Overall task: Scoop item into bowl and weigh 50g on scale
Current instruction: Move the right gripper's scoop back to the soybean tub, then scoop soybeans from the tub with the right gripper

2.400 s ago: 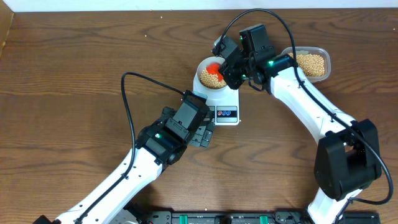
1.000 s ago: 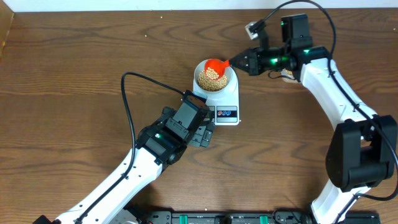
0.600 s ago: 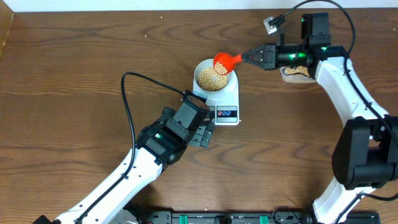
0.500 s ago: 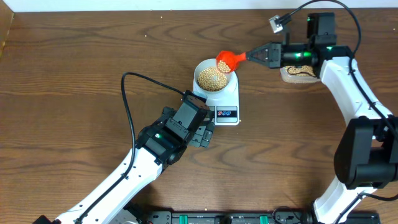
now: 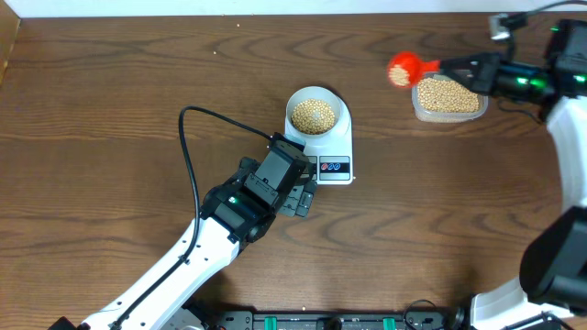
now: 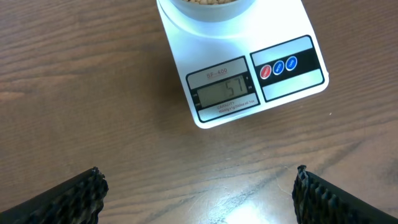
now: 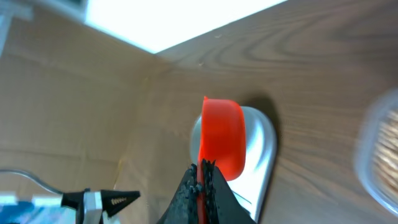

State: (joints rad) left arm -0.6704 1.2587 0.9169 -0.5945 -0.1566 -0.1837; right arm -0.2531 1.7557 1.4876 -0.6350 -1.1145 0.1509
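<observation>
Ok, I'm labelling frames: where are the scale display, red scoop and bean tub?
scale display [image 6: 224, 92], left wrist view, middle of the LCD.
red scoop [image 5: 401, 69], overhead view, its round cup.
bean tub [image 5: 448, 117], overhead view, its near rim.

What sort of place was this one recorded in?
Likely a robotics lab bench, not a kitchen: a left arm and right arm at a wooden table, plus a digital scale carrying a bowl of beans.

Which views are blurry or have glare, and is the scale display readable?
Overhead: the red scoop is motion-smeared. Left wrist: sharp, soft glare on the table, scale display legible. Right wrist: the clear tub at the right edge is blurred, top washed out white.
</observation>
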